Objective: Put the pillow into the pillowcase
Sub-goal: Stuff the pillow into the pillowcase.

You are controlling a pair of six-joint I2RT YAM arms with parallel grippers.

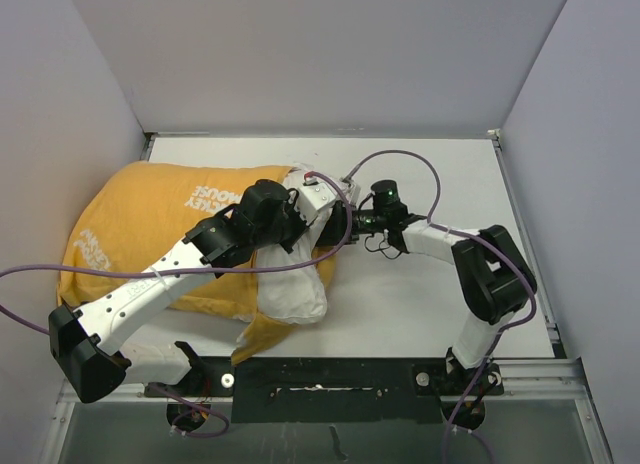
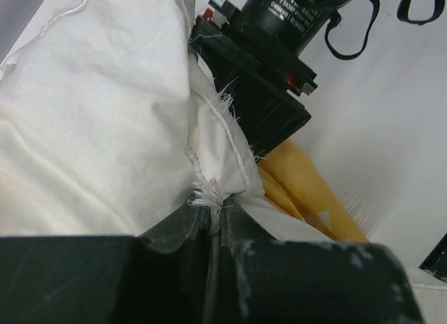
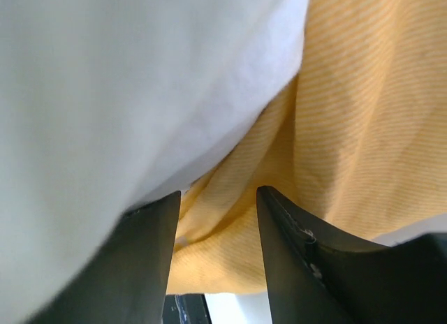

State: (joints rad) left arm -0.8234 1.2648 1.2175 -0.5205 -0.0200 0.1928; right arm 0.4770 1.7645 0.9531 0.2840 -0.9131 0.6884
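Note:
The mustard-yellow pillowcase (image 1: 140,224) lies on the left of the table, its white lettering facing up. The white pillow (image 1: 295,284) sticks out of its right-hand opening. My left gripper (image 1: 303,222) reaches over the case and is shut on the frayed seam of the pillow (image 2: 98,114), as the left wrist view shows (image 2: 213,216). My right gripper (image 1: 337,224) meets it from the right at the opening. Its jaws (image 3: 218,198) stand apart, with a fold of yellow pillowcase (image 3: 349,128) lying between them under the pillow (image 3: 126,79).
White table (image 1: 430,284) with grey walls on the left, back and right. Purple cables (image 1: 400,156) loop over both arms. The right arm's black wrist (image 2: 265,72) sits close in front of my left gripper. A black rail (image 1: 330,374) runs along the near edge.

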